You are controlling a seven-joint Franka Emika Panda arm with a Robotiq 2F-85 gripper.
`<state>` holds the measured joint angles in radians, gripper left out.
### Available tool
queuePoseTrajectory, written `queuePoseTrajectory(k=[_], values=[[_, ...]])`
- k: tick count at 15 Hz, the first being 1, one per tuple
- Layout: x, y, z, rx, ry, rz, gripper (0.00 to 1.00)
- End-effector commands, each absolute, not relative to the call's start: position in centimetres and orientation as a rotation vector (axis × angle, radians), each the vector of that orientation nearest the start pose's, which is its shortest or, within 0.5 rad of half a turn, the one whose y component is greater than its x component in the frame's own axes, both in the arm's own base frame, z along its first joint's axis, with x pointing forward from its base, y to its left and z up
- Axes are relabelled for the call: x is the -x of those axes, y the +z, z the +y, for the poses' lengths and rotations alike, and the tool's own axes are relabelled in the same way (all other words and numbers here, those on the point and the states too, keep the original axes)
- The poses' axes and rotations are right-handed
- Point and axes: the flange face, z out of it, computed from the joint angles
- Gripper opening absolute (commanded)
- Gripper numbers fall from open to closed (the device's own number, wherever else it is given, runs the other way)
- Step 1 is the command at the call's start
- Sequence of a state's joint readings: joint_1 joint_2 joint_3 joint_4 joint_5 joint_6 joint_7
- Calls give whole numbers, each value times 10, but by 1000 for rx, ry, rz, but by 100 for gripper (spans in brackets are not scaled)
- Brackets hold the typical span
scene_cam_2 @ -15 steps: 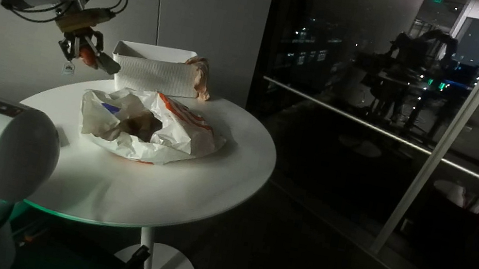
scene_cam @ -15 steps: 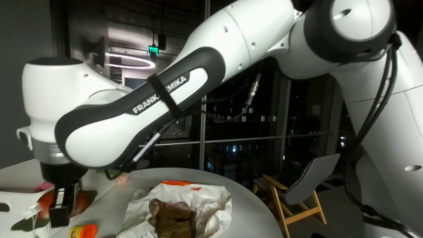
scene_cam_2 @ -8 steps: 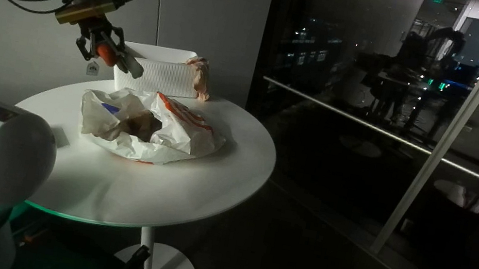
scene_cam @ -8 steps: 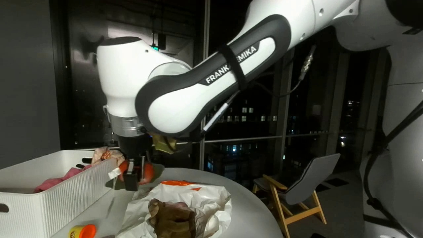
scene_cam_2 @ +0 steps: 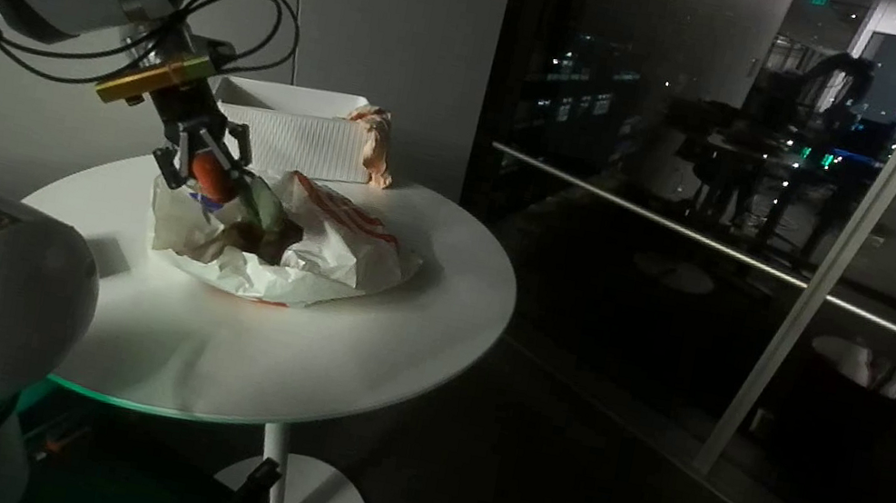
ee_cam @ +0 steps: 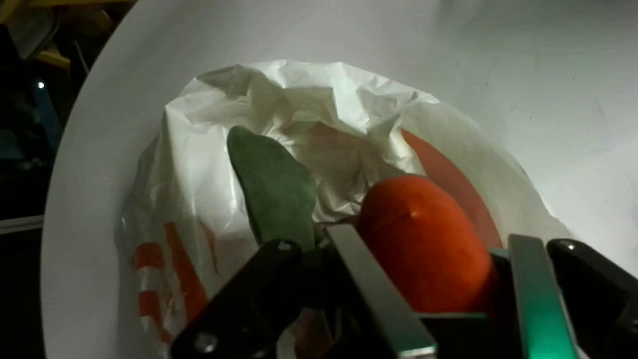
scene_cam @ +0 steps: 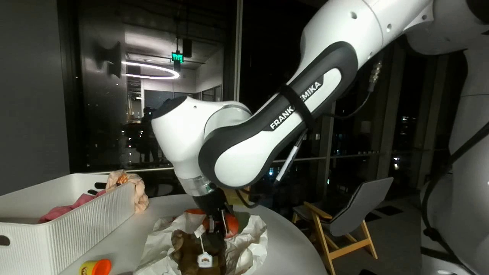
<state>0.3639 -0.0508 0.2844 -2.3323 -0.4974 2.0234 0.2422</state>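
Pinching a rounded red-orange plush toy (ee_cam: pixel 423 234), the black two-finger gripper (scene_cam: pixel 214 236) hangs over a crumpled, orange-printed white plastic bag (scene_cam_2: pixel 352 248). Exact pad contact hidden; can't tell if the toy touches the brown soft-looking bundle (scene_cam: pixel 185 244) inside. Wrist view: the flat green leaf-shaped flap (ee_cam: pixel 271 189) sits about ten o'clock from the toy's body, above the bag's mouth. In an exterior view, the ribbed white plastic basket (scene_cam: pixel 88 225) is at nine o'clock from the gripper. Risks, my judgement: lowered off-centre, the flap could hook thin plastic and drag the bag. The white square tag (scene_cam: pixel 205 260), strung near seven o'clock, might snag and stop release. A shallow pinch could let the toy slip.
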Motion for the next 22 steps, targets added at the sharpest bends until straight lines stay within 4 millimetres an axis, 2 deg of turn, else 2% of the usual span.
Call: queuePoseTrajectory(k=[1,4,8,11,12,13,15,19,22], values=[[-412,307,269,3314,190,-1373,9],[-433,282,276,3293,39,-1467,10],[-459,275,283,3303,-304,-1473,10],[-477,260,277,3333,-377,-1480,10],[-480,255,274,3313,-364,-1476,36],[-482,252,271,3284,-325,-1455,36],[-485,254,269,3225,-327,-1413,50],[-478,287,275,3119,-272,-1372,82],[-467,319,285,3086,-242,-1405,100]])
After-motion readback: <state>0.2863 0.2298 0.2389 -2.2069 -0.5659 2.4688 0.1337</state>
